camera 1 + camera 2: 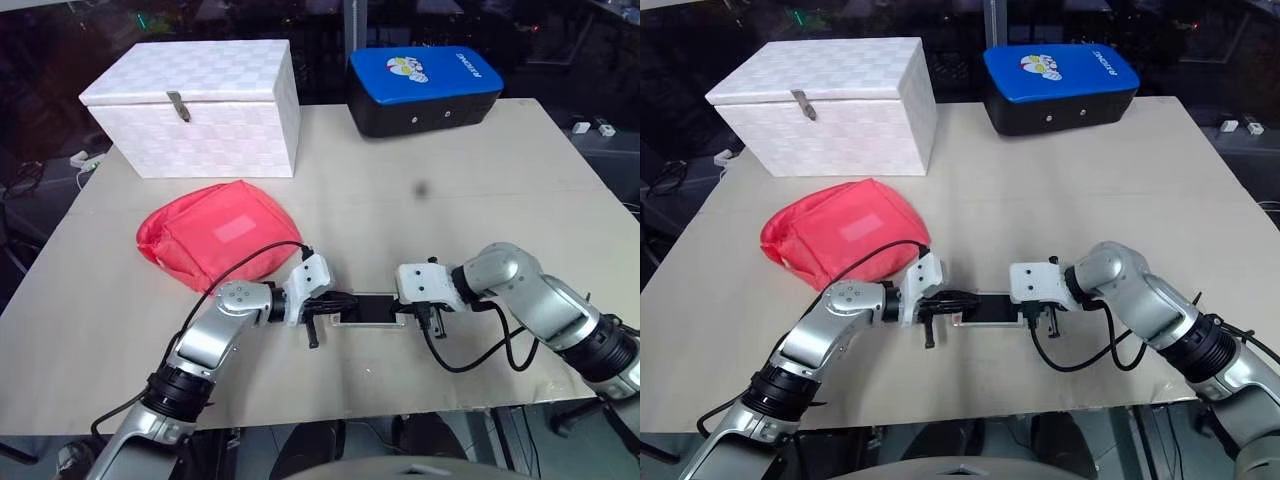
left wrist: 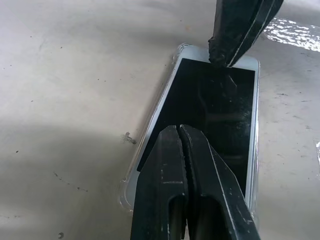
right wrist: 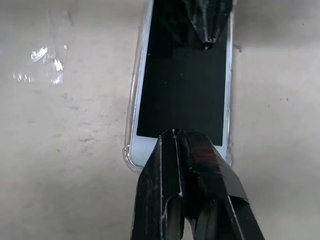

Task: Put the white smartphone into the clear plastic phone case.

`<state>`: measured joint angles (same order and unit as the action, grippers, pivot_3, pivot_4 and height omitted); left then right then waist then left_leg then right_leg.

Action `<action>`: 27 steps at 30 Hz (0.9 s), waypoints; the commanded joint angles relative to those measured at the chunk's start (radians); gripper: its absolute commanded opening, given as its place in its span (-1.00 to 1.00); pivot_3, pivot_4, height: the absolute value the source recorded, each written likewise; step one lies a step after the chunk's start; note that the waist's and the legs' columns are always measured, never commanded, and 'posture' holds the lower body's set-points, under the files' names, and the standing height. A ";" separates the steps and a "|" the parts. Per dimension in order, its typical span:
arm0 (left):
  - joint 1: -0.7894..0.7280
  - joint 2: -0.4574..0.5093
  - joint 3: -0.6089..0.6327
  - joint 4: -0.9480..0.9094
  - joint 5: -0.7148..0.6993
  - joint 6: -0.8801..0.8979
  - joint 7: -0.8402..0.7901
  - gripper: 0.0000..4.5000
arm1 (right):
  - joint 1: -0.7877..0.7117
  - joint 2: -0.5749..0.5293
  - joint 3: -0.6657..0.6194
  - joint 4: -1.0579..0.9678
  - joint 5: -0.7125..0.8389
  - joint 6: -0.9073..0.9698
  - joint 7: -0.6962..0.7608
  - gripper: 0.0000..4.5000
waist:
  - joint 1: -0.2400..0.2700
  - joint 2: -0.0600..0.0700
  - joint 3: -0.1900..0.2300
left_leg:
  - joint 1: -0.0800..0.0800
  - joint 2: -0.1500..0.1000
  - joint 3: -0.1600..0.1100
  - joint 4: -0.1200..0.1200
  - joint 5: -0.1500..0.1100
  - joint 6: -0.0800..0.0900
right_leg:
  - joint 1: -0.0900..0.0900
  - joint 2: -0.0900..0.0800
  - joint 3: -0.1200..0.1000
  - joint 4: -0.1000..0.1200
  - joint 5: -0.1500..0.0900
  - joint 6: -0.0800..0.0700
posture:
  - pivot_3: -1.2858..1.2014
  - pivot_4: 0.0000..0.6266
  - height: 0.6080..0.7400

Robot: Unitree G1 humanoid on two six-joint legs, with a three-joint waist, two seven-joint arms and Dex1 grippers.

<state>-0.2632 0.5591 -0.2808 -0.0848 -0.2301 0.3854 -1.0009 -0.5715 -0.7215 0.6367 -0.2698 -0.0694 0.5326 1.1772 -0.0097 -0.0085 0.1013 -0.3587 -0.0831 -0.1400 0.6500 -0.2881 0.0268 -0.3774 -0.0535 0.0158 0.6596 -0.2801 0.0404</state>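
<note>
Bare bench (image 1: 480, 190) lies open across the right half and centre of the head view. The upper left is blocked by a white box (image 1: 200, 105), the top centre by a blue-topped case (image 1: 422, 88), and a red pouch (image 1: 215, 235) fills the left middle.

Overhead lighting is even and moderately bright across the table (image 1: 480, 180); the surroundings beyond its edges are dark. Shadows are soft and short. In the left wrist view, a broad diffuse shadow band lies beside the closed fingers (image 2: 190, 190), and a bright glare patch (image 2: 295, 35) sits beyond the fingertips. The white smartphone (image 3: 182, 85) screen reflects dark finger shapes. Near-lens finger surfaces are slightly soft; mild blur appears toward the frame edges.
</note>
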 commanded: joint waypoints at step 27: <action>0.304 -0.026 0.354 -0.247 -0.315 -0.042 0.051 0.63 | 0.750 0.246 -0.676 -0.442 0.313 -0.017 -0.425 0.43 | 0.014 0.010 0.025 | -0.024 0.000 -0.001 -0.002 0.004 -0.007 | -0.025 0.000 0.001 0.002 -0.002 -0.001 | 0.03 -0.52 1.00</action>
<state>0.0214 0.5220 0.0320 -0.2937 -0.5118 0.3400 -0.9558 0.1569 -0.4804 0.0069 -0.6427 0.2040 0.5040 0.7783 0.0045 0.0013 0.1260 -0.3827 -0.0835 -0.1412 0.6481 -0.2843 0.0201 -0.4013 -0.0538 0.0169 0.6612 -0.2826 0.0392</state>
